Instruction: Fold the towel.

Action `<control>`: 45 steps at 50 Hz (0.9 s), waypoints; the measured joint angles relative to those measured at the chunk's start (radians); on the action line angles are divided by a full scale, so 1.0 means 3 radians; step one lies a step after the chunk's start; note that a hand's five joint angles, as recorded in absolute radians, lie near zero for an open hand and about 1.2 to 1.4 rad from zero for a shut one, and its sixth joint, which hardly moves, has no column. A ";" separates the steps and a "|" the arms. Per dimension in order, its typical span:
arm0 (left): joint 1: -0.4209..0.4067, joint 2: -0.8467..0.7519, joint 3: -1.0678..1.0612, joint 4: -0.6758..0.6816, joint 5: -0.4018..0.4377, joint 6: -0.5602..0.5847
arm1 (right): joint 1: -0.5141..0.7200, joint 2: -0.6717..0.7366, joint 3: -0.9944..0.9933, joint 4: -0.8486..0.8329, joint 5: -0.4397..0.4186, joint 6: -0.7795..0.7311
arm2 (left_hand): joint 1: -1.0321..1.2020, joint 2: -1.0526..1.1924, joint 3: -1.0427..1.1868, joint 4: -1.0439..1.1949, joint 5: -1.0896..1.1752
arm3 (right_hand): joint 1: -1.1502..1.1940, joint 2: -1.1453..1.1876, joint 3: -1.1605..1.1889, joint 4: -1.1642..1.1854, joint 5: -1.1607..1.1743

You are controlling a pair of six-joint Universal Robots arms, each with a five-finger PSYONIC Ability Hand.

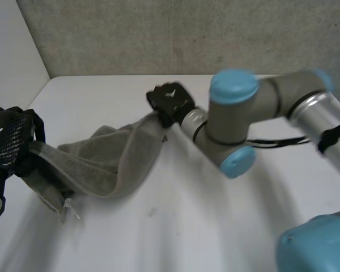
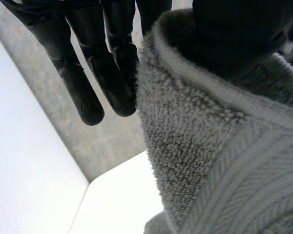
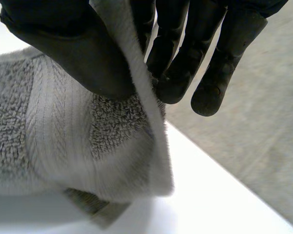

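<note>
Item under inspection: one grey terry towel (image 1: 110,164). It is hanging slung between my two hands. The end at my left hand (image 1: 8,141) is raised and bunched. The far end is running up to my right hand (image 1: 169,102). The sagging middle is drooping between the hands and appears to be resting on the white desk (image 1: 187,226).

Handling assessment: I am judging the cloth to be soft, limp and light, with a thick looped pile that should not slip. It will not be holding any shape of its own, so any slack will be dragging or bunching. The sound places to grip are the hemmed edge and the flat woven border band (image 3: 44,122) near the corners, where the fabric is thinner and firmer.

Right hand: I am pinching the hemmed edge between the thumb (image 3: 83,58) and the fingers (image 3: 176,73). The fingers are only loosely bent. The rest of the towel is falling away under my palm, with one corner touching the desk.

Left hand: my fingers (image 2: 112,83) are lying nearly straight against one face of the towel. The thumb (image 2: 234,39) is bearing on the other face, so I am reading this as a narrow pinch on the cloth. Pile is bulging just beside the fingertips.
</note>
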 measured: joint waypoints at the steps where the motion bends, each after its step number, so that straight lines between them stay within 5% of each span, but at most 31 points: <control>1: 0.0050 -0.0065 -0.0005 0.0050 0.0003 0.0001 | -0.0049 -0.0156 0.0083 0.0062 -0.0006 0.0014 | 0.0000 0.0000 0.0000 0.0000 0.0000 | 0.0000 0.0000 0.0000 0.0000 0.0000; 16: 0.0462 -0.0586 0.0149 0.0218 0.0382 -0.0014 | -0.1076 -0.2638 0.1947 0.0573 -0.0471 -0.0520 | 0.0000 0.0000 0.0000 0.0000 0.0000 | 0.0000 0.0000 0.0000 0.0000 0.0000; 25: 0.0369 -0.0266 0.0679 -0.0348 0.0551 -0.0228 | -0.1429 -0.3838 0.2355 0.0896 -0.0623 -0.0722 | 0.0000 0.0000 0.0000 0.0000 0.0000 | 0.0000 0.0000 0.0001 0.0000 0.0001; 34: 0.0183 -0.0279 0.1208 -0.0897 0.0556 -0.0418 | -0.1499 -0.3791 0.2167 0.1357 -0.0629 -0.0873 | 0.0000 0.0000 0.0000 0.0000 0.0000 | 0.0000 0.0000 0.0001 0.0001 0.0001; 45: 0.0130 -0.1394 0.1466 -0.0821 0.0548 -0.0322 | -0.1480 -0.2637 0.2127 0.1509 -0.0481 -0.1504 | 0.0000 0.0000 0.0000 0.0000 0.0000 | 0.0000 0.0000 0.0001 0.0000 0.0001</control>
